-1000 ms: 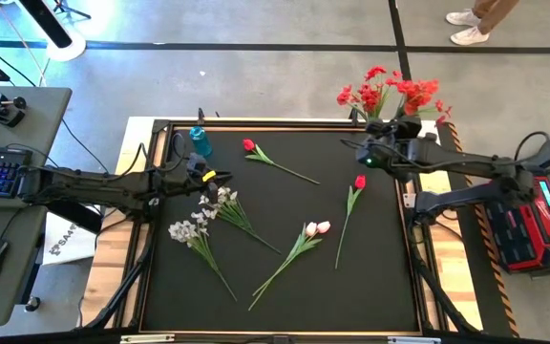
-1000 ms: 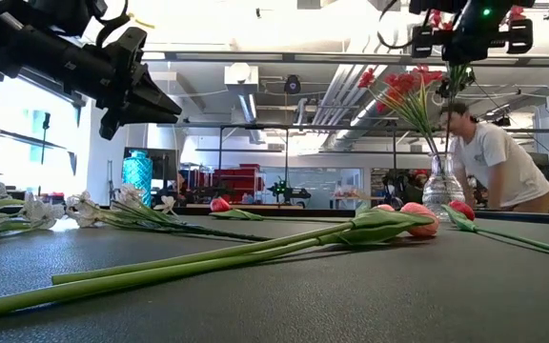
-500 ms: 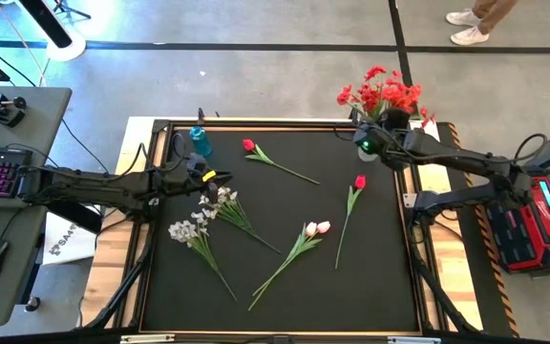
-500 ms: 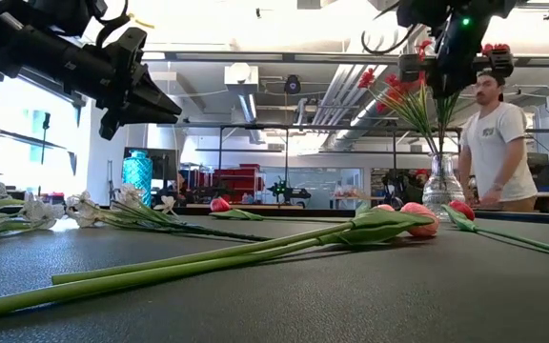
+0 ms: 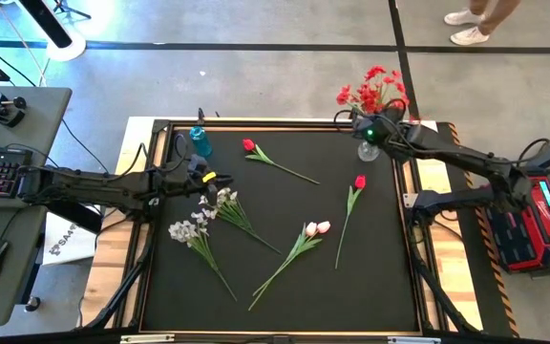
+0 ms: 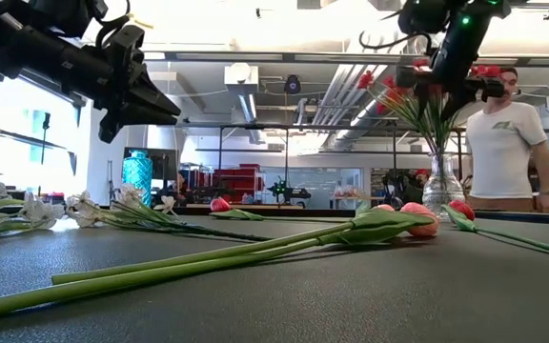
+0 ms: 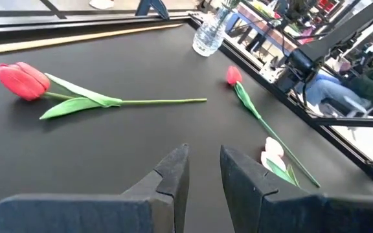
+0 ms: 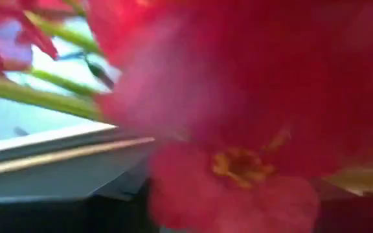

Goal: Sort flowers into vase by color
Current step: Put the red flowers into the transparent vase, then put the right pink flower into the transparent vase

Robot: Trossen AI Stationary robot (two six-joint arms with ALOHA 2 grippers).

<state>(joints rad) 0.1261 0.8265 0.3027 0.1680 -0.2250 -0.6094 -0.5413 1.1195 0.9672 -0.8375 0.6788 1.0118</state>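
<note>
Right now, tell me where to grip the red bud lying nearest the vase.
Grip the red bud by its bare stem, below the leaves, coming straight down with the jaws across it. It lies flat, alone on the mat, head toward the vase, so the stem has room on both sides.

The table mat (image 5: 370, 268) is black. Ahead of the dark left gripper (image 7: 204, 169) fingers lie two red buds (image 7: 22, 80) on green stems. Just beside the right gripper (image 5: 375, 127), the sprays (image 5: 375, 88) in the clear glass vase (image 6: 443, 184) are red (with yellow centres). The blossom sprays (image 5: 187, 230) are white, the tulips (image 5: 317, 228) pale pink-white.
</note>
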